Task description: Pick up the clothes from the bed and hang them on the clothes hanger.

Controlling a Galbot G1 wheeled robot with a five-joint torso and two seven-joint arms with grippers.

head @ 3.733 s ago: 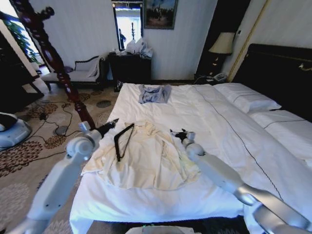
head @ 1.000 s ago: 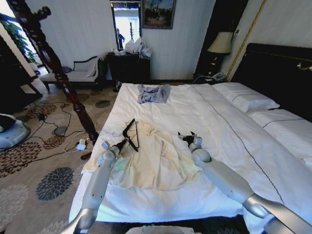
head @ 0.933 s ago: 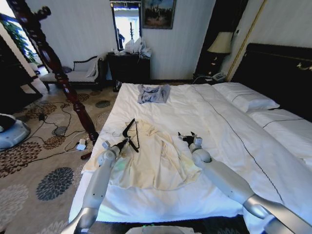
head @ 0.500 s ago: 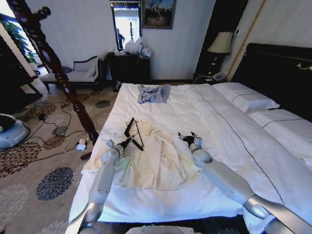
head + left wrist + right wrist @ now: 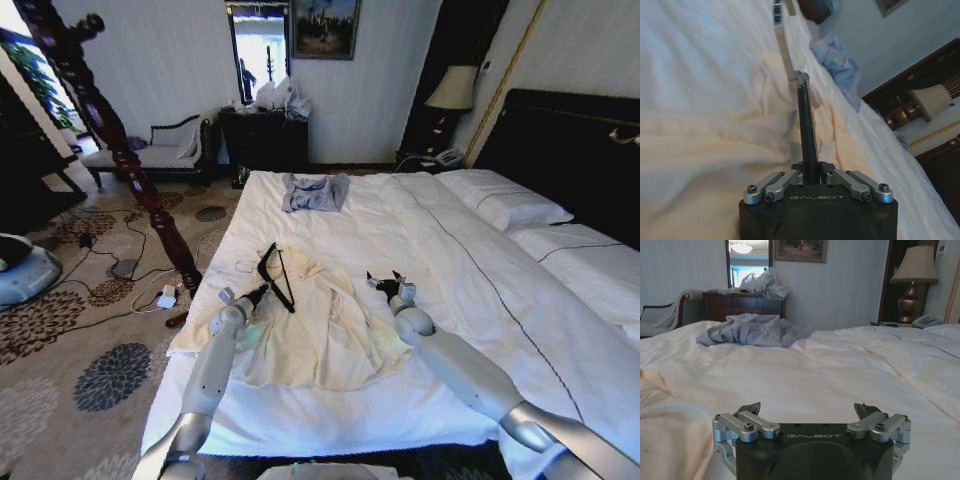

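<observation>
The cream clothes [image 5: 305, 335] lie wrinkled and spread on the near left part of the white bed [image 5: 420, 215]. My left gripper [image 5: 260, 291] is over the garment's left shoulder, shut on the black clothes hanger [image 5: 277, 276], which tilts up above the collar. In the left wrist view the hanger [image 5: 807, 131] runs out from between the shut fingers, silver hook [image 5: 782, 46] at the far end, above the clothes [image 5: 710, 150]. My right gripper [image 5: 386, 284] rests open beside the garment's right edge, with nothing between its fingertips [image 5: 808, 410].
A grey-blue garment [image 5: 316, 191] lies at the far end of the bed. White pillows [image 5: 505, 205] and a black headboard [image 5: 575, 150] are on the right. A dark wooden bedpost [image 5: 110, 130], cables and a patterned carpet [image 5: 70, 330] lie to the left.
My left arm has dropped low and reached forward with the hanger since the earliest frame. Over the last second it has edged right toward the collar. The right arm has barely moved.
</observation>
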